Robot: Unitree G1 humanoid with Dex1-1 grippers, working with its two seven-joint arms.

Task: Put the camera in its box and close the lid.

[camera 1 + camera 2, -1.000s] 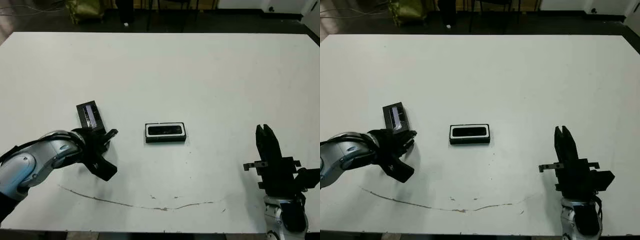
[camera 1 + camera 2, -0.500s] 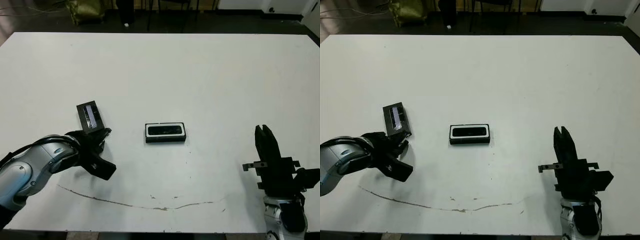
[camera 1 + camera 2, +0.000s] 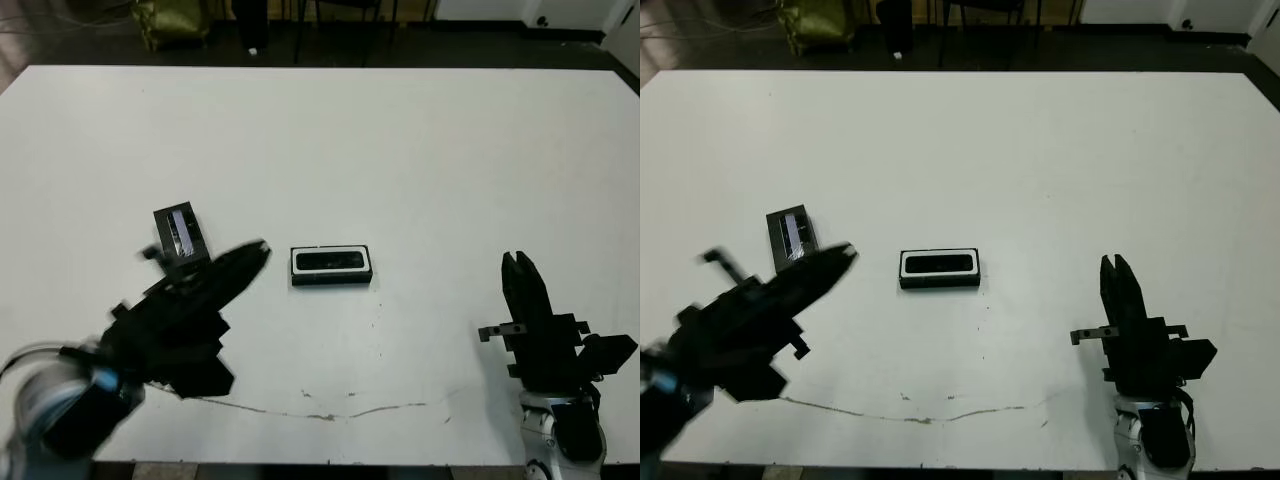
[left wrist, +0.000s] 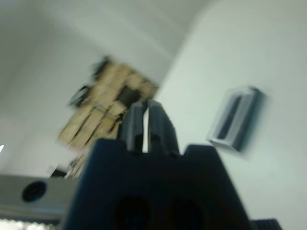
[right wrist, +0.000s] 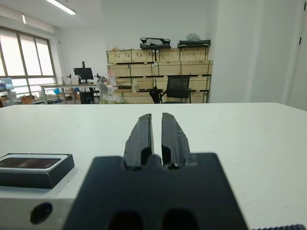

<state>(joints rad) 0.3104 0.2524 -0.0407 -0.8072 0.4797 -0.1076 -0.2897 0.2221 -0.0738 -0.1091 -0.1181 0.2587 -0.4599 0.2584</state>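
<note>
- Black, two-fingered right gripper [image 3: 522, 285]: raised above the near right part of the white table [image 3: 420, 150], fingers drawn together with only a narrow slit between them, empty, pointing away from the robot.
- Left gripper [image 3: 245, 262]: motion-blurred, above the near left part of the table, its tips reaching toward the centre; the left wrist view shows its fingers [image 4: 163, 125] close together with a thin gap, holding nothing.
- Thin dark wavy line [image 3: 300, 405]: a mark along the table's near edge.
- Box [image 3: 331, 265]: black walls, white lining, lying lengthwise across the middle of the table, between the two grippers and apart from both; uncovered.
- Camera [image 3: 331, 261]: slim black bar lying inside the box.
- Lid [image 3: 180, 233]: flat black cover with a pale glossy strip, resting on the table left of the box and apart from it, just beyond the left gripper.
- Dark floor [image 3: 420, 40]: beyond the table's far edge.
</note>
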